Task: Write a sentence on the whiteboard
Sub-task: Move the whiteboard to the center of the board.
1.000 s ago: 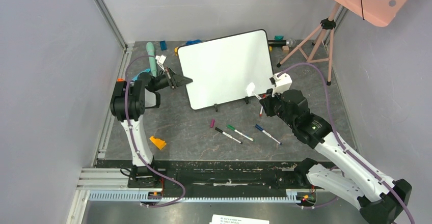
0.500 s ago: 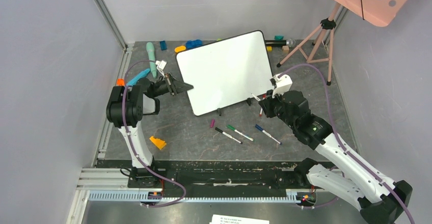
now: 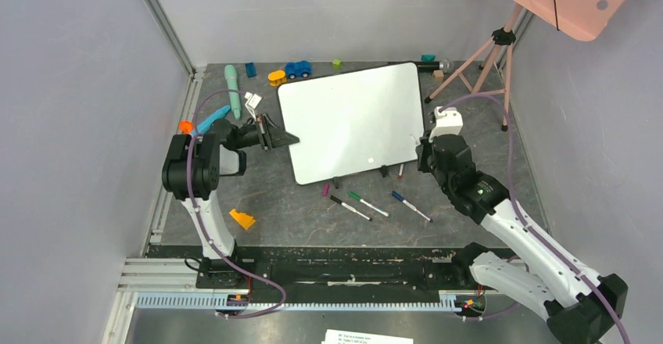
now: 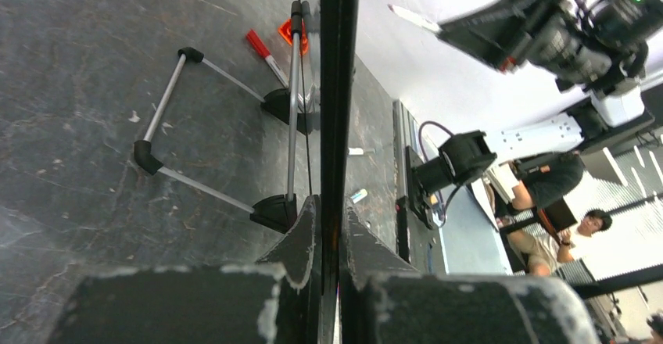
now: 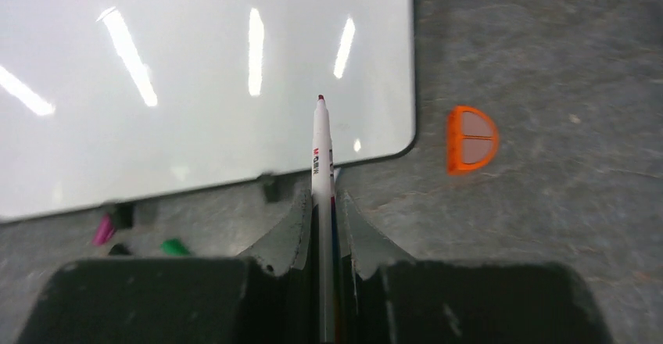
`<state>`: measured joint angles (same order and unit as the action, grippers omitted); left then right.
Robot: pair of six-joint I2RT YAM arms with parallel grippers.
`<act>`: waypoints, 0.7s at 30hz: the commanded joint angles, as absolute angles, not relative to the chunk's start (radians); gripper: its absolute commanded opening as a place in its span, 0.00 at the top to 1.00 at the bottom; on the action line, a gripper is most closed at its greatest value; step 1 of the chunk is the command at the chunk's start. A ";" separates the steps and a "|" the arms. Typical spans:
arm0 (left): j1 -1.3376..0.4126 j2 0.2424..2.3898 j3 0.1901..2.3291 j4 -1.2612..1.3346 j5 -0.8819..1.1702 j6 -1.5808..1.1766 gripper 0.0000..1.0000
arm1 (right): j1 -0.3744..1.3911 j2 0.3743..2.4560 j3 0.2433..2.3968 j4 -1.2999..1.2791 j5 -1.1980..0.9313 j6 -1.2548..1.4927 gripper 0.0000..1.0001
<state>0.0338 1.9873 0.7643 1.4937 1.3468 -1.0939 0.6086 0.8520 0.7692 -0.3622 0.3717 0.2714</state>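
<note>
Whiteboard (image 3: 352, 117) stands propped on its small feet (image 3: 335, 181) at mid-table in the overhead view. Its face is blank and no sentence is written on it yet. The left gripper (image 3: 283, 137) meets the board's left edge, and the right gripper (image 3: 424, 142) sits just beside the lower right corner. Loose markers (image 3: 367, 203) lie on the table (image 3: 266, 195) in front of the board. In the left wrist view the board is seen edge-on, its thin black frame running straight between the fingers, which are clenched on it. In the right wrist view the claw is clamped on an uncapped marker (image 5: 320, 145), whose dark red tip points at the board's lower right area. Whether the tip touches the surface cannot be told. An orange half-round piece (image 5: 472, 139) lies on the table beyond that corner. Assessment: the board is judged light, stiff and slick-faced, and on such small feet it is liable to slide or pivot under pen pressure. The frame edge, as now gripped, is the proper hold, and the face should be left clear. Against the frame one second earlier, the board has swung squarer to the arms, uncovering a blue toy car (image 3: 297, 69) behind it. The right gripper has shifted only slightly, staying by the lower right corner.
</note>
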 commanded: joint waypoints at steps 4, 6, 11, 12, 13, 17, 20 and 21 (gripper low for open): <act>0.018 1.917 0.758 1.557 1.463 -1.067 0.98 | 0.383 1.005 0.886 -0.326 0.484 0.314 1.00; 0.017 1.918 0.763 1.557 1.462 -1.066 0.98 | 0.324 1.038 0.887 -0.294 0.456 0.315 1.00; 0.021 1.919 0.767 1.557 1.453 -1.056 0.92 | 0.195 1.098 0.889 -0.246 0.307 0.325 1.00; 0.024 1.919 0.767 1.557 1.452 -1.055 0.84 | 0.188 1.096 0.883 -0.234 0.291 0.323 1.00; 0.027 1.917 0.766 1.557 1.448 -1.054 0.78 | 0.186 1.089 0.873 -0.221 0.275 0.320 1.00; 0.049 1.920 0.761 1.557 1.422 -1.053 0.56 | 0.184 1.041 0.828 -0.192 0.262 0.310 1.00; 0.057 1.920 0.758 1.557 1.415 -1.054 0.30 | 0.183 1.008 0.808 -0.190 0.255 0.296 1.00; 0.058 1.922 0.760 1.557 1.413 -1.054 0.25 | 0.183 0.997 0.801 -0.192 0.250 0.293 1.00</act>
